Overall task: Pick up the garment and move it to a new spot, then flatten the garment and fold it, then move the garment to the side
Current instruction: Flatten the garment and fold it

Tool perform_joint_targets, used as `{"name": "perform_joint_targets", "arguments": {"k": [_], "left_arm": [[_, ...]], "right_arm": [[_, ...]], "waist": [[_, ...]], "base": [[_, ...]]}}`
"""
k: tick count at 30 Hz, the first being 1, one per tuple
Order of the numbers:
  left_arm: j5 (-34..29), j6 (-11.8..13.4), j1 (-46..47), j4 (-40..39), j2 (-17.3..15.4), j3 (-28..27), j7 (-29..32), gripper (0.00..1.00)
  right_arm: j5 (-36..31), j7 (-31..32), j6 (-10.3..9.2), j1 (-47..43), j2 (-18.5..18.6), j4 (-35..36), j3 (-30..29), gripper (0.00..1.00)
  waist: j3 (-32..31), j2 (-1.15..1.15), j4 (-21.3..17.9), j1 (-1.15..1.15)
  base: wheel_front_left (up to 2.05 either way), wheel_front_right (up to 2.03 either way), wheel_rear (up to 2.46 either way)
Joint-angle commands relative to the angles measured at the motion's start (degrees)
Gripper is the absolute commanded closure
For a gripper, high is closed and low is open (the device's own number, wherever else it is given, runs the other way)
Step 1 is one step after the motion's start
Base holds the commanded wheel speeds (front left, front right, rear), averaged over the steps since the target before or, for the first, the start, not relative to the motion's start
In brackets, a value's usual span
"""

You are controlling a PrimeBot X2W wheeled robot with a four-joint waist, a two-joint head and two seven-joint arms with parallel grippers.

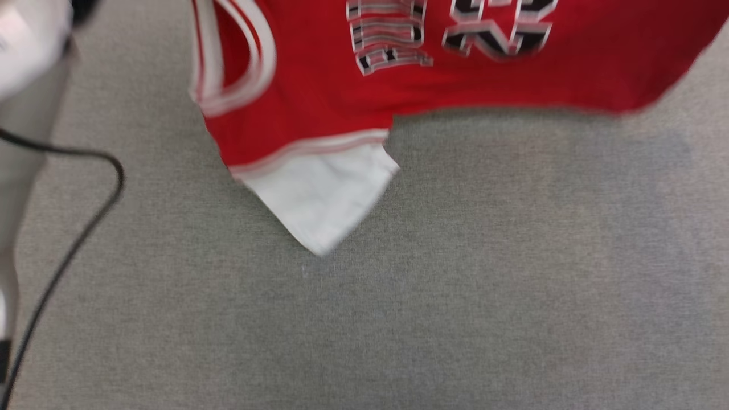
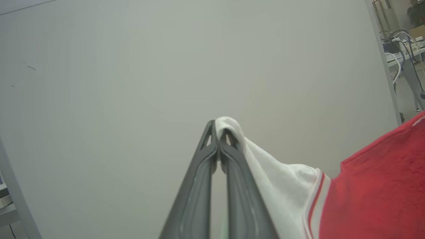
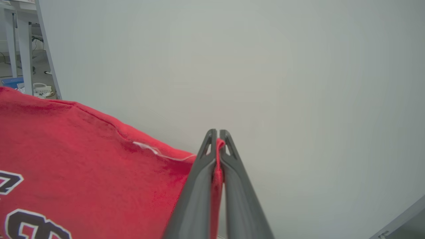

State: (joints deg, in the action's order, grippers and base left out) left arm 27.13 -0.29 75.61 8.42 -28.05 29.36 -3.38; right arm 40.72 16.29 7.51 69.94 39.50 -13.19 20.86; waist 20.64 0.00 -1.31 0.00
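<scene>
The left gripper (image 2: pixel 217 127) is pinched tight on a white sleeve tip (image 2: pixel 229 123) of the garment (image 2: pixel 375 192), and the cloth trails off to its right. The right gripper (image 3: pixel 217 136) is clamped on a fold of the red edge, with the body spreading away to its left. Between them the shirt appears to be held above the grey surface (image 1: pixel 455 296), its other white sleeve (image 1: pixel 324 199) dangling. It looks light, limp and quick to sag, so edges and corners are the places to hold, kept taut.
</scene>
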Motion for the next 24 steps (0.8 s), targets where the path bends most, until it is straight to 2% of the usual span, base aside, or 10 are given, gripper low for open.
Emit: {"name": "perform_joint_targets", "arguments": {"k": [1,10,14,19,23,24], "left_arm": [[-0.56,-0.71,4.15,1.72,0.85,-0.3,0.17,1.0],[-2.43,-4.68,28.62,15.07,3.75,-1.24,-1.39,1.0],[-2.57,-5.79,34.52,20.25,4.04,-0.69,-2.41,1.0],[-1.99,-6.48,35.88,25.8,4.34,0.3,-5.11,1.0],[-1.27,-6.72,32.14,28.88,4.38,1.37,-7.77,1.0],[-0.65,-6.82,27.93,30.38,3.8,1.88,-9.28,1.0]], "right_arm": [[-1.06,-0.06,-0.02,3.54,-0.75,-1.25,-0.49,1.0],[-6.56,-2.35,-0.02,25.87,-2.89,-11.1,1.54,1.0],[-6.28,-5.19,-0.02,32.28,-4.1,-16.11,3.17,1.0],[-5.11,-8.14,-0.02,34.34,-5.3,-20.94,6.31,1.0],[-2.83,-10.53,-0.02,31.79,-6.07,-23.62,9.42,1.0],[-1.19,-12.1,-0.02,28.06,-6.51,-24.69,12.56,1.0]], "waist": [[7.34,0.0,-0.15,0.0],[13.16,0.0,-0.37,0.0],[14.45,0.0,-0.5,0.0],[15.9,0.0,-0.42,0.0],[16.32,0.0,-0.11,0.0],[15.91,0.0,-0.06,0.0]], "base": [[0.0,0.0,0.0],[0.0,0.0,0.0],[0.0,0.0,0.0],[0.0,0.0,0.0],[0.0,0.0,0.0],[0.0,0.0,0.0]]}}
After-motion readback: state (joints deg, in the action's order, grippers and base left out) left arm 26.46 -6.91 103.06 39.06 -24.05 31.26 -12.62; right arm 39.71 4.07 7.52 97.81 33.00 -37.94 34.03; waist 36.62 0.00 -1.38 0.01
